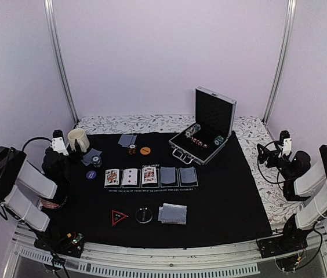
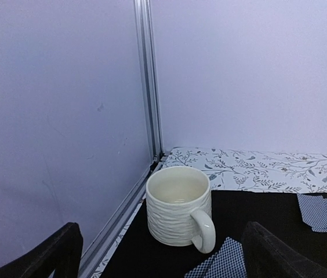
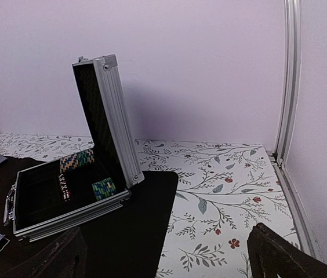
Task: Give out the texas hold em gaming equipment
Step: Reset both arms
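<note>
Texas hold em gaming equipment (image 1: 168, 175): mostly spread over the black mat (image 1: 227, 214), some left in its box. I read the top view as a clock, with the mat centre as hub.

- Silver case (image 1: 214, 113), 1 o'clock, lid up, chip rows (image 1: 195, 130) lying inside.
- Row of five cards (image 1: 130, 176) at the hub: three face up, two face down.
- Loose deck (image 1: 172, 214), 5 o'clock, untidy.
- Cream mug (image 1: 77, 139), 10 o'clock, upright.
- Two small card pairs: far pair (image 1: 127, 139) at 11, near pair (image 1: 93, 155) at 10, beside the mug.
- Triangle marker (image 1: 118, 217) at 7, black-and-white disc (image 1: 144, 215) at 6, near each other but apart.
- Purple disc (image 1: 91, 174) at 9, orange disc (image 1: 145, 150) at 12.
- Short chip stack (image 1: 132, 149) just beside the orange disc.

My left gripper (image 2: 162, 229) faces the mug, jaws wide, nothing held. My right gripper (image 3: 166, 229) is at 3 o'clock over the floral cloth (image 3: 221, 191), jaws wide, nothing held.

Judgement: the chips in the case look like the next thing to hand out, and the right arm is nearer. I should enter over the low front rim, clear of the lid, and come straight down on one row. I grip across the chip faces and lift above the rim before swinging. The left arm should steer round the mug.
</note>
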`<state>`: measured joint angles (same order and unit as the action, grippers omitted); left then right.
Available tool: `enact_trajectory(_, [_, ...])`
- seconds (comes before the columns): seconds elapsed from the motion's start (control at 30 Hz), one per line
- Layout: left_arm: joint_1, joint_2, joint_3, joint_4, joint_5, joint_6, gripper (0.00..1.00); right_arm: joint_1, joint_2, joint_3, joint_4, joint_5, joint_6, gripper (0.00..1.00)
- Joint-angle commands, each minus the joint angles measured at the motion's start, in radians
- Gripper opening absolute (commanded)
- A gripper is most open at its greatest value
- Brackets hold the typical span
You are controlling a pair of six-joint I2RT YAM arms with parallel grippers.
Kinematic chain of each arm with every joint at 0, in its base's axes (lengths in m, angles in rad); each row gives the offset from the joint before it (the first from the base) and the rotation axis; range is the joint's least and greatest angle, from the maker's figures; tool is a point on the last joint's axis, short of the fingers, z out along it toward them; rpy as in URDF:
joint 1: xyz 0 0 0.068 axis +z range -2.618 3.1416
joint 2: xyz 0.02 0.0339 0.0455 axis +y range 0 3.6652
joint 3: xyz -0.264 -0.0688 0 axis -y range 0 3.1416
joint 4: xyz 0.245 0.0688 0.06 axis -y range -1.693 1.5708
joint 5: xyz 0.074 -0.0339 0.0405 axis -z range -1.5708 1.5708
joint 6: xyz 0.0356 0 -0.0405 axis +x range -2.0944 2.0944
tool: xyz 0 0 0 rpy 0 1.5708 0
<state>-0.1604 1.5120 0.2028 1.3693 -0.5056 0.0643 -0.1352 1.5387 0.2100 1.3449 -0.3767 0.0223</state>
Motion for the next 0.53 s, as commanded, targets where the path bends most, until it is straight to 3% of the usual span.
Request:
enact_trajectory(0.0, [0.017, 0.001, 0.008, 0.002, 0.031, 0.002, 0.98, 0.006, 0.006, 0.014, -0.001, 0.007, -0.012, 0.99])
enact_trajectory(0.5, [0.069, 0.004, 0.064, -0.117, 0.119, -0.043, 0.98, 0.005, 0.006, 0.015, -0.001, 0.005, -0.012, 0.99])
